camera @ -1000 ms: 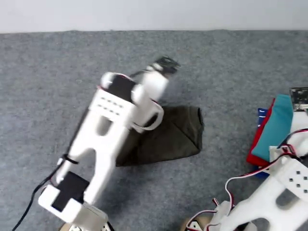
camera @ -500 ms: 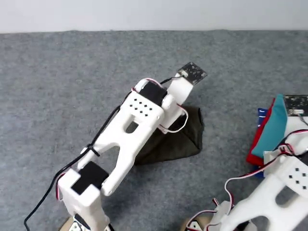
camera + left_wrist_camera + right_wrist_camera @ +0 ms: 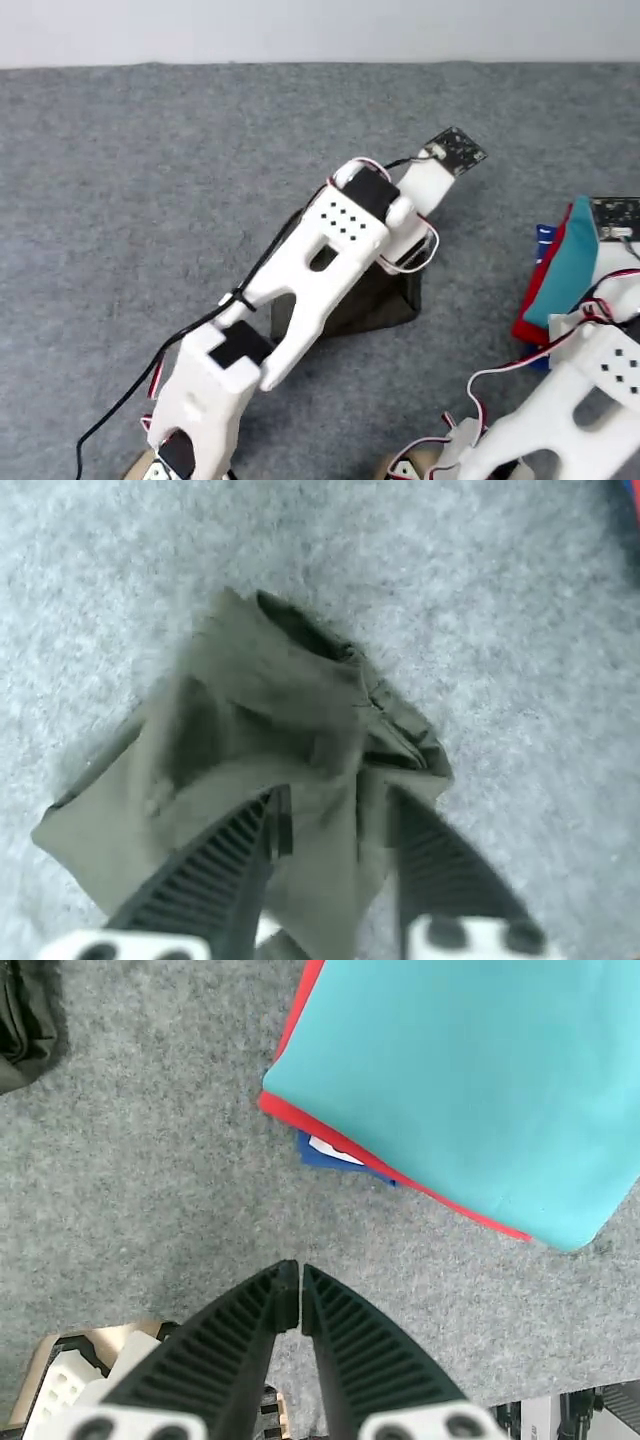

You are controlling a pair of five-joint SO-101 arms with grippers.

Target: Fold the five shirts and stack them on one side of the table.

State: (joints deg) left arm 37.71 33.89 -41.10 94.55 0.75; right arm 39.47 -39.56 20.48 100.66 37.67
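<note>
A dark olive shirt [image 3: 250, 720] lies folded on the grey table [image 3: 120, 180]. In the high view my left arm [image 3: 350, 225] stretches over it and covers most of the olive shirt [image 3: 370, 305]. My left gripper [image 3: 335, 815] hangs open just above the shirt's bunched edge, one finger on each side of a fold. At the table's right side sits a stack with a teal shirt [image 3: 470, 1080] on top, a red shirt [image 3: 400, 1177] under it and a blue one [image 3: 335, 1155] at the bottom. My right gripper [image 3: 299, 1275] is shut and empty over bare table beside that stack.
The stack [image 3: 565, 270] lies against the table's right edge, with my right arm [image 3: 590, 380] beside it at the lower right. The arms' bases [image 3: 400, 465] stand along the front edge. A white wall [image 3: 300, 30] borders the far side.
My left arm has swung to the right across the olive shirt, bringing its wrist over the shirt's right end. The right arm and the stack have stayed put.
</note>
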